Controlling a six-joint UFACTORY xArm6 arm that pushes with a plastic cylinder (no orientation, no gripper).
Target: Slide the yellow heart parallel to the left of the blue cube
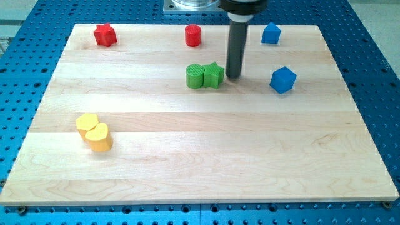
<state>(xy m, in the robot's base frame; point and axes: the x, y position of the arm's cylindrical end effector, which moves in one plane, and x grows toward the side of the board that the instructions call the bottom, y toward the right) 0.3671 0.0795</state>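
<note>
A: Where is my tip (233,77) right now?

B: Just beside the green star (214,75) on its right — far from the job. There is no hand on this arm, only the rod, so nothing is held. The yellow heart (98,137) sits near the counter's (206,162) lower left, touching a second yellow block (87,122).

A: What could go wrong?

B: As I judge it, a push from the heart's left could drag that yellow neighbour along. The path toward the blue cube (282,80) also passes close to the green pair, and a glancing contact could spin the heart off line.

A: Counts?

B: Two yellow, two green — the star and a green cylinder (195,75) — two red — a red star (105,35) and a red cylinder (193,35) — and two blue, counting the other blue block (270,34) near the top.
</note>
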